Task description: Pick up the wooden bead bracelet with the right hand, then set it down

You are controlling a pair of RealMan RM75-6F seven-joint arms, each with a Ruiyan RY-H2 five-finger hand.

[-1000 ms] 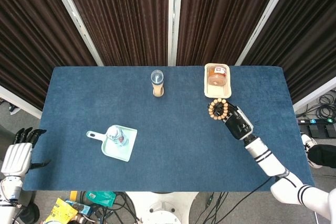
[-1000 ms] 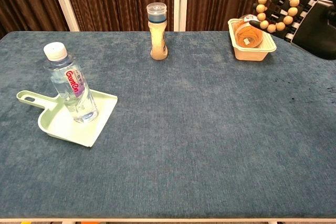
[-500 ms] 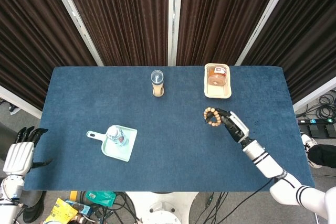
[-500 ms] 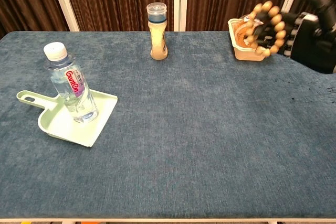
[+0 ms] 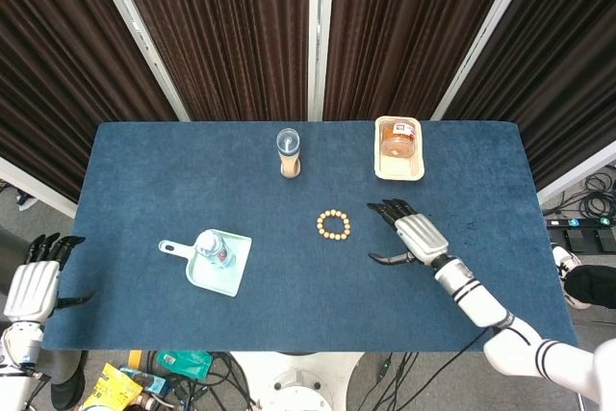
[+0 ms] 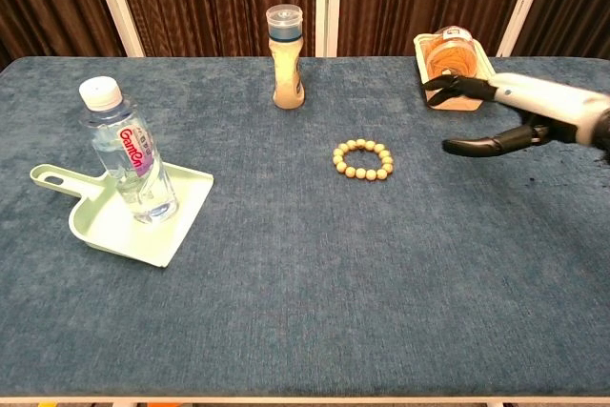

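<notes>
The wooden bead bracelet lies flat on the blue table, near its middle, with nothing touching it. My right hand hovers a short way to the right of it, palm down, fingers spread apart and empty. My left hand hangs beyond the table's left front corner, fingers apart, holding nothing; the chest view does not show it.
A seasoning bottle stands at the back middle. A white tray holding a round food item sits at the back right. A water bottle rests in a pale green dustpan at the left.
The right hand came down and leftward with the bracelet, then let it go. The bracelet now lies on the table, and the hand has spread its fingers beside it.
</notes>
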